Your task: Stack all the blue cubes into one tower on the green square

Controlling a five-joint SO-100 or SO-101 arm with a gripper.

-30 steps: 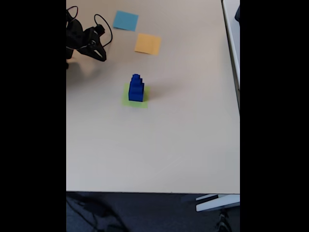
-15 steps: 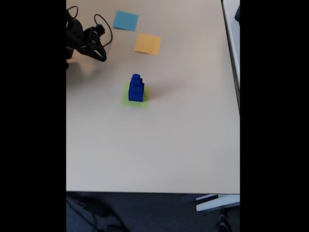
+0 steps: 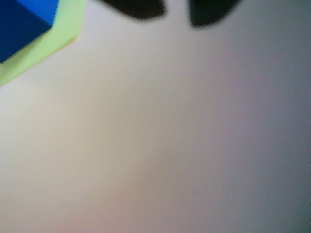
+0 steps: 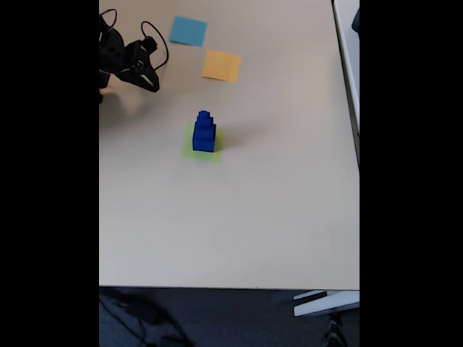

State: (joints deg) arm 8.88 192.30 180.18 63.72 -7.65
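Observation:
The blue cubes (image 4: 204,132) stand as a stepped tower, largest at the bottom and smallest on top, on the green square (image 4: 189,150) near the table's middle in the fixed view. My gripper (image 4: 153,84) hangs well away at the upper left, pointing toward the tower, with nothing in it. In the wrist view a corner of a blue cube (image 3: 22,24) on the green square (image 3: 65,31) fills the top left. My gripper (image 3: 176,12) shows there as two blurred dark fingertips (image 3: 133,7) at the top edge, a narrow gap between them.
A light-blue paper square (image 4: 188,31) and an orange paper square (image 4: 221,66) lie flat at the back of the beige table (image 4: 239,217). Black cables (image 4: 153,36) loop beside the arm. The table's front edge runs along the bottom, its right edge beside another surface.

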